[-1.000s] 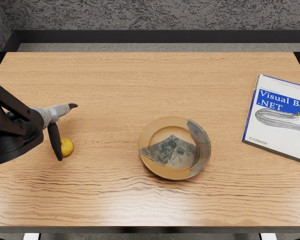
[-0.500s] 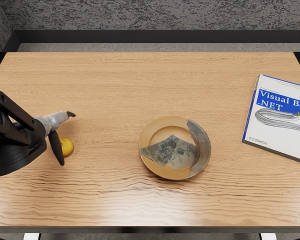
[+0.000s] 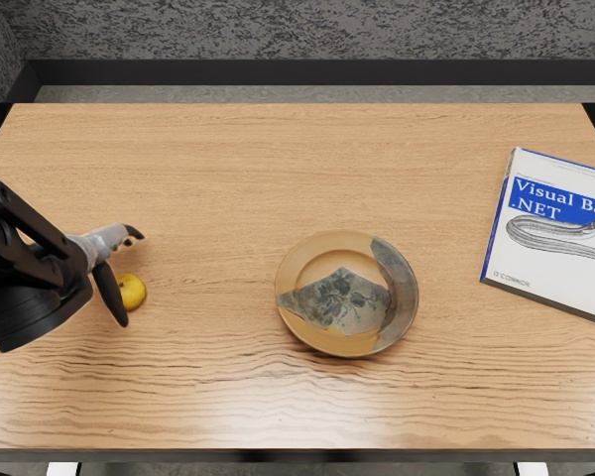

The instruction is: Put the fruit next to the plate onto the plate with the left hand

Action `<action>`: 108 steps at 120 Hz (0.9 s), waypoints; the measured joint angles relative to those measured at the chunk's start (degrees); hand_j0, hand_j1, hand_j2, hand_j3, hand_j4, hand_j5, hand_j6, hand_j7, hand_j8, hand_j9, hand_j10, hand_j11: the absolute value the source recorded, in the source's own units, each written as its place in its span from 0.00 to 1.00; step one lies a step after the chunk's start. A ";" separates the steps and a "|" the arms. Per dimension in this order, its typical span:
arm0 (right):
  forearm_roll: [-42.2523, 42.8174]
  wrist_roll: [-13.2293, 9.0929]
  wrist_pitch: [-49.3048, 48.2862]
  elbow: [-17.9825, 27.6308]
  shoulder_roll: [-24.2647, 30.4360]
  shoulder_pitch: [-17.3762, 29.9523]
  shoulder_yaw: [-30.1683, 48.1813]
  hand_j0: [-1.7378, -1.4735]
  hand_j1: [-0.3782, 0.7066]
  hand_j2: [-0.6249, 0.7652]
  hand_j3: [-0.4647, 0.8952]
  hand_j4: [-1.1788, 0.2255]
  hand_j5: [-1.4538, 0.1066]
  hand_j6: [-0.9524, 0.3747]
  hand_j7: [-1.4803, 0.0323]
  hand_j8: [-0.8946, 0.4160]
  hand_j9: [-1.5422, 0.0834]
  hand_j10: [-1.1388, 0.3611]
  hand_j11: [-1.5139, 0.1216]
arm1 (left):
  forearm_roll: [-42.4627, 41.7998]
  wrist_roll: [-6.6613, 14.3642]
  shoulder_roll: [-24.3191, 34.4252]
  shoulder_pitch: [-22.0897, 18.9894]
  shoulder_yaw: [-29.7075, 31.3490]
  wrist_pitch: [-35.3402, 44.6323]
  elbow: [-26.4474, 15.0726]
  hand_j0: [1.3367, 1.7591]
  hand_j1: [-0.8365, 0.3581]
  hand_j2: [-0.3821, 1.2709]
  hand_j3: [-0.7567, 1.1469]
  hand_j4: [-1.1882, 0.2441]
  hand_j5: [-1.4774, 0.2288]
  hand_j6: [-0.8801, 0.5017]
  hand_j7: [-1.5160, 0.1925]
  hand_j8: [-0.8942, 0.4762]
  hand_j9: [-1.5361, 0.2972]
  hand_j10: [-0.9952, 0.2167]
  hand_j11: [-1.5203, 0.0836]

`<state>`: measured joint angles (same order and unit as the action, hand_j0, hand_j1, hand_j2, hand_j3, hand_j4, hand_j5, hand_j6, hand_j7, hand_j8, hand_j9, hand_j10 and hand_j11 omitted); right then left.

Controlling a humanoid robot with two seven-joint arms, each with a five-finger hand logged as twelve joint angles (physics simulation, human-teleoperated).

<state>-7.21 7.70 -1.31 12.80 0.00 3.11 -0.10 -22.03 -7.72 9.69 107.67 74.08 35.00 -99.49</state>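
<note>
The left robot hand (image 3: 99, 256) hangs near the counter's (image 3: 278, 169) left edge, fingers spread and gripping nothing. One dark finger points down across the left side of the yellow fruit (image 3: 134, 291), perhaps touching it, though the view does not settle that. The fruit lies on the counter, well apart from the plate (image 3: 290, 263) near the middle, with bare wood between them. A book (image 3: 550, 233) rests at the right edge.

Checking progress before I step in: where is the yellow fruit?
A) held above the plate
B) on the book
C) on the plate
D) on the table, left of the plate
D: the fruit sits on the table, left of the plate, beside the left hand.
</note>
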 joint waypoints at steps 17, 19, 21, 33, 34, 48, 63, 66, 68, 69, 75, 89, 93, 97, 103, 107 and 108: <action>0.00 0.00 0.02 -0.01 0.00 -0.01 0.00 0.30 0.04 0.45 0.34 0.83 0.92 0.71 0.97 0.68 0.94 0.75 0.92 | -0.28 0.02 -0.03 0.08 -0.11 0.00 0.00 0.76 0.81 0.25 0.40 0.70 0.72 0.50 0.75 0.52 0.71 0.67 0.80; 0.00 0.00 0.02 -0.01 0.00 -0.01 -0.01 0.30 0.04 0.45 0.34 0.83 0.92 0.71 0.97 0.68 0.94 0.75 0.92 | -0.31 0.03 -0.03 0.05 -0.12 0.00 0.00 0.76 0.80 0.25 0.40 0.70 0.72 0.50 0.74 0.51 0.70 0.66 0.79; 0.00 0.00 0.01 -0.01 0.00 -0.01 -0.01 0.30 0.04 0.45 0.34 0.83 0.92 0.71 0.97 0.68 0.94 0.75 0.92 | -0.34 0.04 -0.03 0.01 -0.12 0.00 0.00 0.76 0.79 0.26 0.40 0.69 0.72 0.49 0.74 0.51 0.70 0.66 0.79; 0.00 -0.01 0.03 -0.01 0.00 -0.01 -0.01 0.30 0.04 0.45 0.34 0.83 0.92 0.71 0.97 0.68 0.94 0.75 0.92 | -0.99 0.06 -0.03 0.01 -0.30 0.00 0.00 0.76 0.72 0.26 0.40 0.64 0.66 0.44 0.68 0.46 0.65 0.60 0.73; 0.00 0.00 0.02 -0.02 0.00 -0.01 -0.01 0.30 0.04 0.45 0.34 0.83 0.92 0.71 0.97 0.68 0.94 0.75 0.92 | -1.08 0.06 -0.03 0.00 -0.31 0.00 0.00 0.76 0.72 0.26 0.40 0.64 0.66 0.44 0.68 0.45 0.64 0.60 0.73; 0.00 0.01 0.01 -0.01 0.00 -0.02 0.00 0.30 0.04 0.45 0.34 0.83 0.92 0.71 0.97 0.68 0.94 0.75 0.92 | -2.21 0.07 -0.03 0.05 -0.45 0.00 0.00 0.76 0.66 0.27 0.40 0.60 0.62 0.40 0.64 0.41 0.61 0.55 0.68; 0.00 0.01 0.01 -0.02 0.00 -0.02 0.01 0.30 0.04 0.45 0.34 0.83 0.92 0.71 0.97 0.68 0.94 0.75 0.92 | -2.89 0.07 -0.03 0.03 -0.50 0.00 0.00 0.76 0.63 0.27 0.40 0.58 0.59 0.38 0.62 0.39 0.59 0.53 0.66; 0.00 0.02 0.01 -0.01 0.00 -0.03 0.01 0.30 0.04 0.45 0.34 0.83 0.92 0.71 0.97 0.68 0.94 0.75 0.92 | -2.98 0.07 -0.03 0.04 -0.50 0.00 0.00 0.76 0.63 0.28 0.40 0.58 0.59 0.38 0.61 0.39 0.58 0.52 0.66; 0.00 0.01 0.01 -0.01 0.00 -0.03 0.01 0.30 0.04 0.45 0.34 0.83 0.92 0.71 0.97 0.68 0.94 0.75 0.92 | -3.02 0.07 -0.03 0.07 -0.50 0.00 0.00 0.76 0.63 0.28 0.40 0.58 0.59 0.37 0.61 0.39 0.58 0.52 0.65; 0.00 0.01 0.02 -0.01 0.00 -0.03 0.01 0.30 0.04 0.45 0.34 0.83 0.92 0.71 0.97 0.68 0.94 0.75 0.92 | -3.04 0.07 -0.03 0.08 -0.50 0.00 0.00 0.76 0.63 0.28 0.40 0.58 0.59 0.37 0.61 0.39 0.58 0.52 0.65; 0.00 -0.01 0.01 -0.02 0.00 -0.02 -0.01 0.30 0.04 0.45 0.34 0.83 0.92 0.71 0.97 0.68 0.94 0.75 0.92 | -3.14 0.07 -0.03 0.09 -0.52 0.00 0.00 0.76 0.63 0.28 0.40 0.57 0.58 0.37 0.61 0.38 0.58 0.52 0.65; 0.00 0.00 0.01 -0.02 0.00 -0.02 -0.01 0.30 0.04 0.45 0.34 0.83 0.92 0.71 0.97 0.68 0.94 0.75 0.92 | -3.37 0.10 -0.10 0.09 -0.61 0.00 -0.04 0.76 0.62 0.29 0.40 0.57 0.58 0.36 0.60 0.38 0.57 0.51 0.64; 0.00 -0.01 0.01 -0.03 0.00 -0.02 -0.01 0.30 0.04 0.45 0.34 0.83 0.92 0.71 0.97 0.68 0.94 0.75 0.92 | -3.42 0.15 -0.60 0.16 -0.78 0.01 -0.07 0.76 0.61 0.28 0.40 0.57 0.58 0.36 0.60 0.38 0.57 0.51 0.64; 0.00 0.00 0.01 -0.02 0.00 -0.01 -0.01 0.30 0.04 0.45 0.34 0.83 0.92 0.71 0.97 0.68 0.94 0.75 0.92 | -3.45 0.19 -1.23 0.17 -0.94 0.01 -0.10 0.76 0.61 0.27 0.40 0.56 0.58 0.36 0.60 0.38 0.57 0.51 0.64; 0.00 0.00 0.02 -0.02 0.00 -0.02 0.00 0.30 0.04 0.45 0.34 0.83 0.92 0.71 0.97 0.68 0.94 0.75 0.92 | -3.49 0.21 -1.65 0.18 -1.16 0.00 -0.16 0.76 0.60 0.27 0.40 0.56 0.57 0.36 0.60 0.37 0.57 0.50 0.64; 0.00 0.00 0.02 -0.01 0.00 -0.02 0.01 0.30 0.04 0.45 0.34 0.83 0.92 0.71 0.97 0.68 0.94 0.75 0.92 | -3.51 0.24 -1.65 0.18 -1.30 0.00 -0.21 0.76 0.58 0.27 0.40 0.55 0.56 0.34 0.58 0.35 0.55 0.48 0.62; 0.00 0.00 0.02 -0.01 0.00 -0.02 0.00 0.30 0.04 0.45 0.34 0.83 0.92 0.71 0.97 0.68 0.94 0.75 0.92 | -3.51 0.25 -1.67 0.18 -1.33 0.00 -0.22 0.76 0.57 0.27 0.40 0.54 0.55 0.34 0.57 0.35 0.54 0.48 0.61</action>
<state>-7.21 7.70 -1.29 12.79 0.00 3.08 -0.10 -25.53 -7.46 8.02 107.84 72.76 35.00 -99.71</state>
